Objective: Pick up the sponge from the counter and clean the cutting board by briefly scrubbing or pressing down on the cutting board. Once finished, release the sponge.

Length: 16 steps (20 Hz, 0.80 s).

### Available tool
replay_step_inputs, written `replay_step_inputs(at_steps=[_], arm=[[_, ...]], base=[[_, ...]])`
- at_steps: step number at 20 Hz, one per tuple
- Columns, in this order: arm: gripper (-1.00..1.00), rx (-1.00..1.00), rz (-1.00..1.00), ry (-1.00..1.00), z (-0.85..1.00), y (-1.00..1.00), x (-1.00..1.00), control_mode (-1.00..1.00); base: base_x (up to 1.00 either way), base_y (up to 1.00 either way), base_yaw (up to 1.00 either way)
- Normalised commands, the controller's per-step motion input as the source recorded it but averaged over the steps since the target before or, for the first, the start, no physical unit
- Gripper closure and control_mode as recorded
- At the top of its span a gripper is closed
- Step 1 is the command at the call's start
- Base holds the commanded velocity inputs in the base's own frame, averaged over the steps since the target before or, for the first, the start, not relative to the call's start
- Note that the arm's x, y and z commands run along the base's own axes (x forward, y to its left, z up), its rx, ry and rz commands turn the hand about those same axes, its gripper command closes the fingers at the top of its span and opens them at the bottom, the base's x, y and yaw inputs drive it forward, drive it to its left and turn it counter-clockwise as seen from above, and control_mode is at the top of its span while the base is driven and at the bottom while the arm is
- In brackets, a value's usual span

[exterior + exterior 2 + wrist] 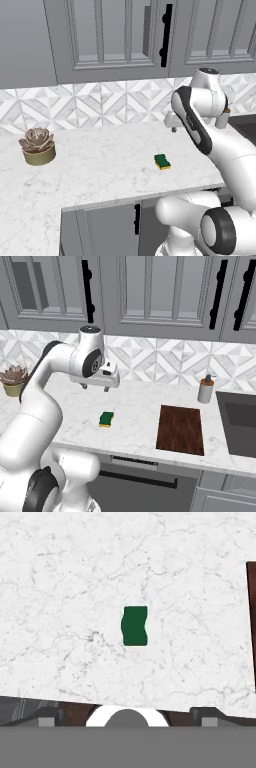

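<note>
Hand view: cutting board (251, 627) cropped at edge

Arm: white Franka Panda, dark joints, rising from its base, elbow bent, forearm reaching forward and up.

Wrist: folded downward, hand pointing straight down, held high above the counter (135, 406).

Tool (95, 387): two-finger type, suspended in the air, touching nothing. In the hand view the two dark fingertips (47, 718) stand far apart near the bottom edge, one at each side; jaws wide, nothing between them. In the left base view the tool (172, 127) is partly hidden behind the forearm.
</note>
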Motion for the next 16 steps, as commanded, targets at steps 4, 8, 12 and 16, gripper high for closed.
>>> replay_step_inputs(at_steps=[4,8,12,16], arm=[[-1.0,0.05,-0.04,0.1,-0.66,-0.2,-0.01,-1.0],[-1.0,0.0,-0.02,0.13,-0.7,0.16,0.18,-1.0],[-1.0,-0.01,0.0,0.14,-0.68,0.23,0.29,-1.0],[-1.0,-0.01,0.0,0.12,-0.71,0.16,0.31,-1.0]], base=[[0.0,0.0,0.0],[0.0,0.0,0.0],[0.0,0.0,0.0],[0.0,0.0,0.0]])
